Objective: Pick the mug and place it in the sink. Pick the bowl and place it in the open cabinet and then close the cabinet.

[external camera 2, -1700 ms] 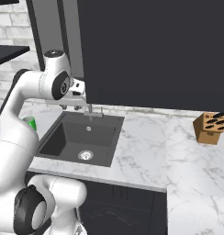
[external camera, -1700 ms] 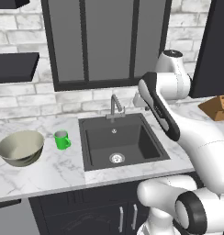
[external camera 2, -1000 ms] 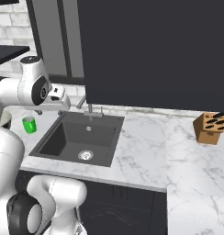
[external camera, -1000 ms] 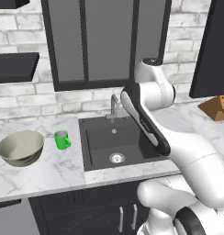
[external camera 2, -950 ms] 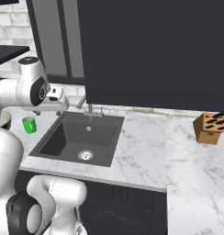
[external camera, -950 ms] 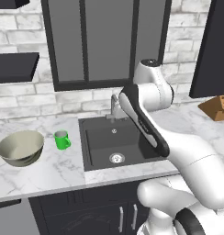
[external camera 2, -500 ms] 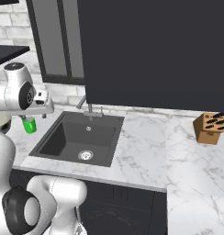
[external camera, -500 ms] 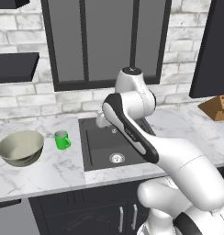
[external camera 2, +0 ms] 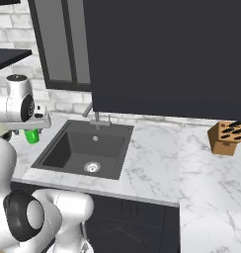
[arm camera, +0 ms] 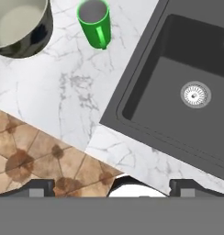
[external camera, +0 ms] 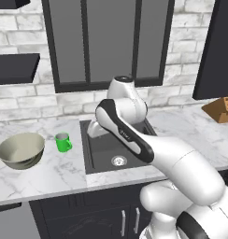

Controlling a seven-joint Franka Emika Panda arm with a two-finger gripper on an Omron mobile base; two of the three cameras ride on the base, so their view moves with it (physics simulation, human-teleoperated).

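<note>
With the jaws spread wide and empty above the tabletop (arm camera: 63,92), the mug (arm camera: 94,22) stands upright at 12 o'clock in the hand view, just beside the bowl (arm camera: 22,25) at 11 o'clock: a misaligned descent could topple it.

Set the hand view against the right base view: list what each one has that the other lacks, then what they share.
The hand view adds more of the bowl and a stretch of brown tiled floor past the counter's edge. The right base view adds the faucet, the knife block and the dark cabinet overhead. Both take in the green mug standing on the marble counter, and the sink with its steel drain.
</note>
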